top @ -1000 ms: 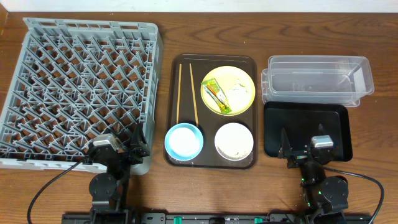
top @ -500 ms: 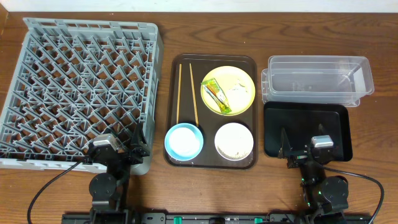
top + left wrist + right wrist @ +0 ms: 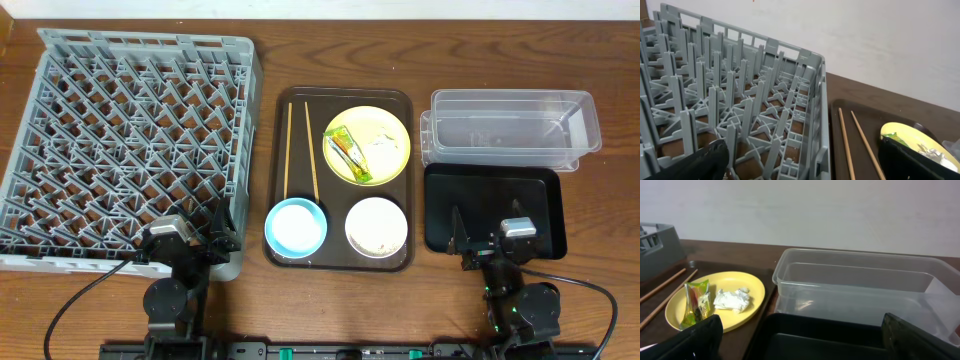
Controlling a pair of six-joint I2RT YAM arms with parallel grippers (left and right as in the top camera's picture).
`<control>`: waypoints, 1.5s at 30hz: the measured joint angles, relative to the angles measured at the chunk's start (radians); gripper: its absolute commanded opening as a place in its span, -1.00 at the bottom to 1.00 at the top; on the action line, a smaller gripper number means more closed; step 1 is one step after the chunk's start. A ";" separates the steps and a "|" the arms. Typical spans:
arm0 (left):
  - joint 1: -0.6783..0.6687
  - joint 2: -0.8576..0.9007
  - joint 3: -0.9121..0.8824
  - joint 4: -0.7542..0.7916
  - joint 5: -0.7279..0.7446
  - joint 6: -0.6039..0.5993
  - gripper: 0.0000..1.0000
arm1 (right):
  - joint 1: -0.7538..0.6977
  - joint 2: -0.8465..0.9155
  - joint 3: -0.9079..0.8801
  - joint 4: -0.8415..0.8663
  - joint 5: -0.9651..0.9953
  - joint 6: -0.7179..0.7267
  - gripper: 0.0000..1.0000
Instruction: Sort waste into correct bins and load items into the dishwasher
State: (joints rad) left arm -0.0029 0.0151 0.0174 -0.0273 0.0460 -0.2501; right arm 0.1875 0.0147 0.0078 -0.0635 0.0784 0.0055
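On the brown tray, the yellow plate (image 3: 397,160) carries the green-and-yellow wrapper (image 3: 347,152) and the white tissue (image 3: 381,146). The chopsticks (image 3: 300,150) lie to its left. In front stand the light-blue bowl (image 3: 296,226) and the white bowl (image 3: 351,226) with pale food scraps (image 3: 378,232). My left gripper (image 3: 190,242) is open at the grey rack's (image 3: 130,140) near right corner. My right gripper (image 3: 492,242) is open over the black tray's (image 3: 493,200) front edge, with the clear tub (image 3: 510,128) behind. Both hold nothing. The right wrist view shows the tissue (image 3: 731,300) and wrapper (image 3: 696,300).
The brown serving tray (image 3: 340,262) sits between the rack and the two bins. The rack's right wall (image 3: 820,125) runs close beside the chopsticks (image 3: 860,145). A pale wall stands behind the table's far edge.
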 measured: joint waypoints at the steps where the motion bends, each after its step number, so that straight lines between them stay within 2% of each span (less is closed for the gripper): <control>1: 0.000 0.000 0.000 0.000 0.000 0.000 0.92 | 0.000 0.000 0.000 0.000 0.000 0.000 0.99; 22: 0.000 0.000 0.000 0.001 0.005 0.000 0.92 | 0.000 0.000 -0.001 0.021 -0.007 0.000 0.98; 30: 0.000 0.000 0.010 0.016 0.136 0.000 0.92 | 0.000 0.000 0.002 0.156 -0.221 0.001 0.98; 34: 0.000 0.015 0.072 0.016 0.189 0.000 0.92 | 0.000 0.016 0.056 0.011 -0.293 0.026 0.99; 37: 0.000 0.079 0.183 -0.040 0.199 0.000 0.92 | 0.000 0.097 0.167 -0.150 -0.317 0.053 0.98; 41: 0.000 0.270 0.359 -0.158 0.224 0.000 0.92 | 0.000 0.281 0.362 -0.268 -0.332 0.054 0.98; 45: 0.000 0.540 0.570 -0.300 0.290 0.000 0.92 | 0.000 0.539 0.619 -0.398 -0.338 0.046 0.99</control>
State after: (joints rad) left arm -0.0029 0.5549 0.5873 -0.3271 0.3363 -0.2504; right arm 0.1875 0.5533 0.6270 -0.4618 -0.2596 0.0517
